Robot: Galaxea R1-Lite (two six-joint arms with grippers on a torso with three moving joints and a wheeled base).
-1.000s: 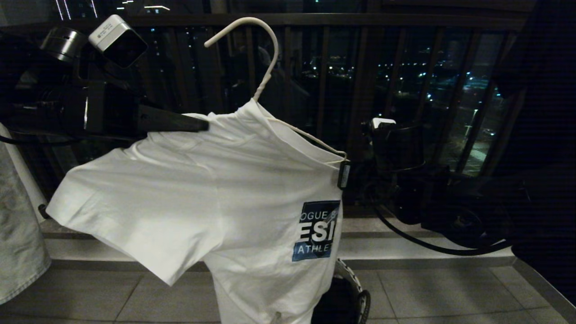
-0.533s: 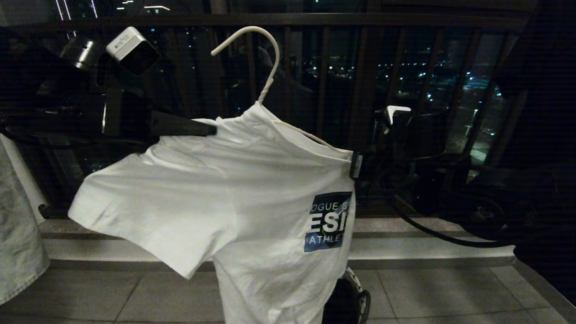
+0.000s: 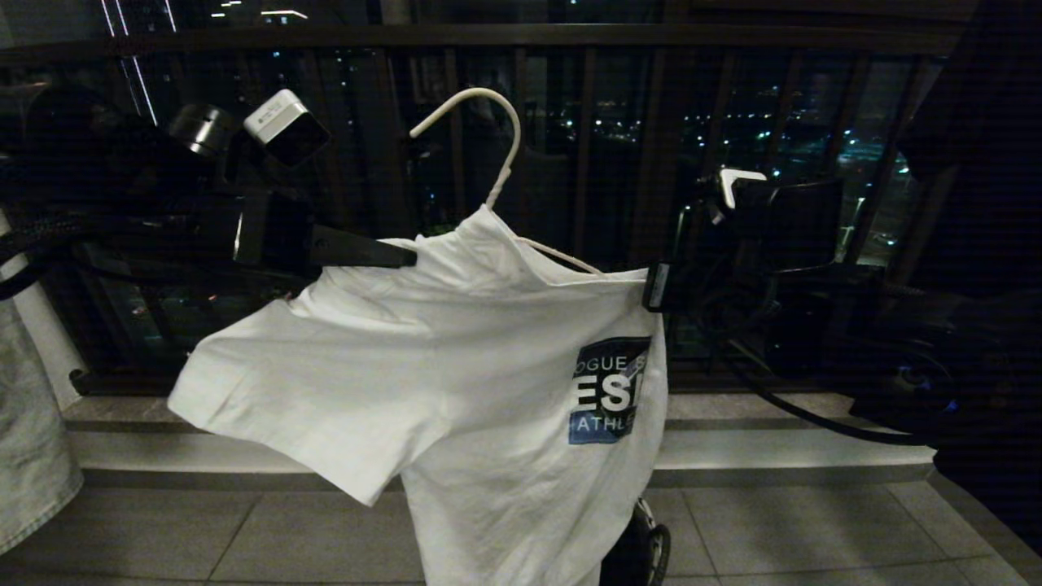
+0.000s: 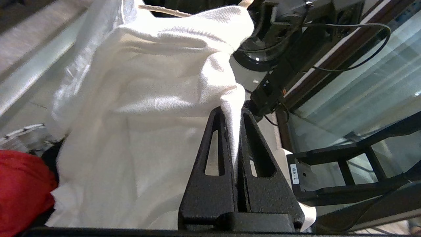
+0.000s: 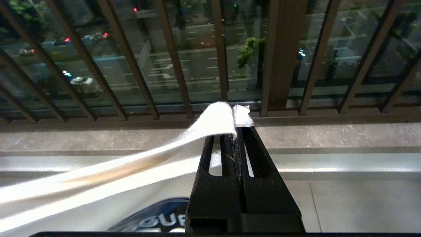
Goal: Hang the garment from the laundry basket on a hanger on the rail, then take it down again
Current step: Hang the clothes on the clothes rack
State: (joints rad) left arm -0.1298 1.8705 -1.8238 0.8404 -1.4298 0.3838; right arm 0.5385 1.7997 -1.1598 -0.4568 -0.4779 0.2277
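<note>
the garment (image 3: 456, 366) is held up on the hanger (image 3: 496, 155). its shoulders are pinched by the left pincer (image 3: 411, 259) and right pincer (image 3: 655, 286)

You can read "OGUE S", "ESI", "ATHLE" on the T-shirt's (image 3: 456, 382) blue print (image 3: 610, 391); "VLA-2" sits on a white tag (image 4: 294, 173).

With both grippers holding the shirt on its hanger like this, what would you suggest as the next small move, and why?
Probably lower the left arm a little while raising the right. The left gripper and right gripper are each shut on a shoulder of the T-shirt, the white hanger inside it. Its hook is free in the air, caught on nothing, with the balcony railing behind it, so levelling the shirt seems safest.
</note>
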